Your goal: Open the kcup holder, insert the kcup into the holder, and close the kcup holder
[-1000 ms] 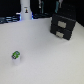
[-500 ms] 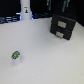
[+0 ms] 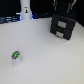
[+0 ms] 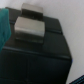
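Little has shifted over the past second: in the exterior view the kcup (image 3: 16,55) sits where it sat before on the white table (image 3: 45,60), and the kcup holder (image 3: 63,26) keeps its place, while the dark mass of the arm above the holder has moved somewhat.

The kcup, white with a green top, stands alone on the table toward seven o'clock from the middle of the exterior view, well apart from everything else. The kcup holder, a black box with two pale handle marks on its front, stands toward two o'clock, its front shut as far as the blurred picture allows one to judge. A white bottle-shaped object (image 3: 25,10) stands near eleven o'clock at the far edge of the table.

The gripper (image 3: 63,9) hangs directly above the holder, just over its top. In the wrist view the pale handles of the holder (image 4: 40,60) show on its black front, which fills most of that picture. Whether the fingers are spread or closed cannot be told from either view.
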